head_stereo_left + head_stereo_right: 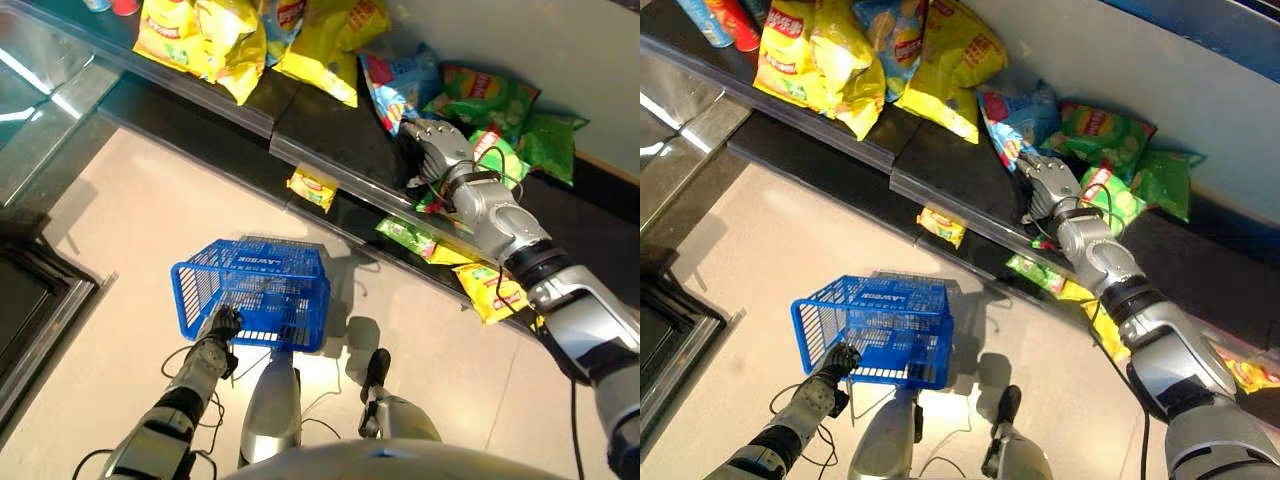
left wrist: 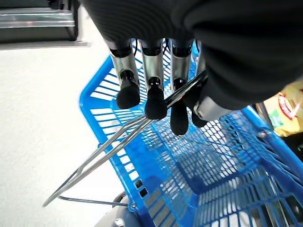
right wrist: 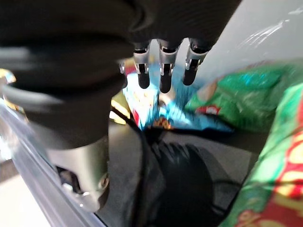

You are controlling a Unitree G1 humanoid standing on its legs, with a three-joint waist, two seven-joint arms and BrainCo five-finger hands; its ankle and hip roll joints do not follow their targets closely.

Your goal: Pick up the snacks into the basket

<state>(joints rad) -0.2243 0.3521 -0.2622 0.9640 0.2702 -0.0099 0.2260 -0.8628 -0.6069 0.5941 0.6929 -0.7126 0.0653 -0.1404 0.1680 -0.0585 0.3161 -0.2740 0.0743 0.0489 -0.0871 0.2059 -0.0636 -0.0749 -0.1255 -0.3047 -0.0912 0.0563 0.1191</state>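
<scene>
Over the black shelf (image 1: 340,140), the right hand (image 1: 432,148) hovers with fingers relaxed and empty, near the blue chip bag (image 1: 400,85) and green chip bags (image 1: 500,105). The left hand (image 2: 156,94) curls round the blue basket's (image 1: 255,290) wire handle (image 2: 118,142). Risk, as I judge it: slick, overlapping bags could slip or drag a neighbour off the front edge.

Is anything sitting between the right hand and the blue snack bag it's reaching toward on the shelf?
Nothing visible. The right hand hangs open over bare dark shelf, its fingertips pointing at the blue snack bag just ahead. Green bags lie beside it, off that line.
</scene>
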